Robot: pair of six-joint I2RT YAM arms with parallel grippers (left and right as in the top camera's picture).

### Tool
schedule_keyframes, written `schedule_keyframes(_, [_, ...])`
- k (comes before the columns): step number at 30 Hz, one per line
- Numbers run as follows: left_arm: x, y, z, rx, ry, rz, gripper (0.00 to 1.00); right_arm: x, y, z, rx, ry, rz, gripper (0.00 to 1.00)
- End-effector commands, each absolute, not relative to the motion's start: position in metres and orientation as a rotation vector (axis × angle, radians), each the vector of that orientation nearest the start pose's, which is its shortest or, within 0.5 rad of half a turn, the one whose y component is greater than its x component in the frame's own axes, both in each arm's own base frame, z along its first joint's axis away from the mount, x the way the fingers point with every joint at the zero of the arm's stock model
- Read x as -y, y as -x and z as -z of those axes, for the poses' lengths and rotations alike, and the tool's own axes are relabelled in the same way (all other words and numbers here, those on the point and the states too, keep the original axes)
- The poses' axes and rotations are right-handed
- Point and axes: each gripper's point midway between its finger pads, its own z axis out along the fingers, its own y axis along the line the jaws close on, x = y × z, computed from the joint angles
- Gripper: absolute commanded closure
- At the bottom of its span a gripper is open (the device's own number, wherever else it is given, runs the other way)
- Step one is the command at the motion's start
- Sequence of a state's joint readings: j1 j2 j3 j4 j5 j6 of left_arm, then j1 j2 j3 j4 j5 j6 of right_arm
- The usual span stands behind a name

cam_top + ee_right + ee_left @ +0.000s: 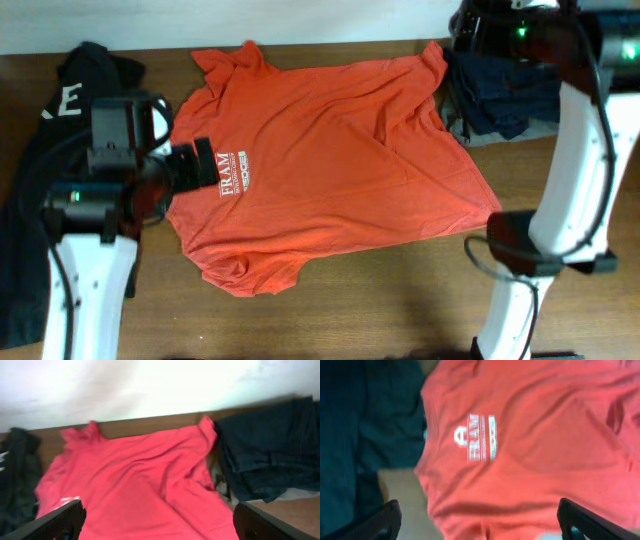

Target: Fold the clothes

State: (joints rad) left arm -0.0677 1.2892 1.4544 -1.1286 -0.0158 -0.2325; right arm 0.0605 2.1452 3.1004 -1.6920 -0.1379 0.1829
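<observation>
Sideways, T-shirt (330, 170) lies between black garment (100, 62) and navy pile (505, 95).

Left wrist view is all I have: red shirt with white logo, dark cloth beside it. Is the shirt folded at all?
Observer: No. The T-shirt lies spread open on the table, both sleeves out.
Operator: Right gripper?
Observer: The right gripper is open and empty, held well above the shirt, touching nothing.
Operator: Anything past the hem end?
Observer: Folded dark blue clothes sit against the shirt's hem corner nearest the wall.
</observation>
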Motion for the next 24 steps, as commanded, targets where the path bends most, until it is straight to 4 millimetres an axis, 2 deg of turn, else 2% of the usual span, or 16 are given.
schedule_keyframes(1, [0.007,-0.292,-0.274,-2.521,0.385,0.044,0.01,-0.058,-0.396,-0.432,-2.285,-0.059,-0.229,0.02])
schedule_keyframes(5, [0.005,-0.266,-0.260,-2.612,0.509,0.039,0.01,-0.044,-0.373,-0.409,-2.402,-0.179,-0.137,0.01])
schedule_keyframes(6, [0.004,-0.258,-0.249,-2.659,0.541,0.026,0.01,-0.035,-0.362,-0.389,-2.481,-0.246,-0.097,0.01])
schedule_keyframes(8, [0.006,-0.249,-0.231,-2.719,0.574,0.031,0.01,-0.027,-0.351,-0.363,-2.574,-0.312,-0.076,0.01])
schedule_keyframes(11, [0.029,-0.240,-0.194,-2.824,0.535,0.137,0.01,-0.014,-0.337,-0.314,-2.735,-0.410,-0.025,0.01])
schedule_keyframes(13, [0.044,-0.234,-0.167,-2.883,0.489,0.181,0.01,-0.009,-0.333,-0.285,-2.821,-0.442,0.002,0.01])
schedule_keyframes(16, [0.055,-0.219,-0.129,-2.954,0.474,0.164,0.00,-0.006,-0.338,-0.246,-2.887,-0.465,0.018,0.01])
schedule_keyframes(18, [0.062,-0.209,-0.112,-2.994,0.480,0.171,0.01,-0.005,-0.340,-0.226,-2.910,-0.468,0.022,0.01])
schedule_keyframes(20, [0.075,-0.197,-0.097,-3.042,0.439,0.208,0.02,-0.005,-0.343,-0.210,-2.922,-0.469,0.026,0.01])
schedule_keyframes(24, [0.088,-0.175,-0.081,-3.109,0.385,0.178,0.02,-0.011,-0.347,-0.192,-2.930,-0.466,-0.016,0.01])
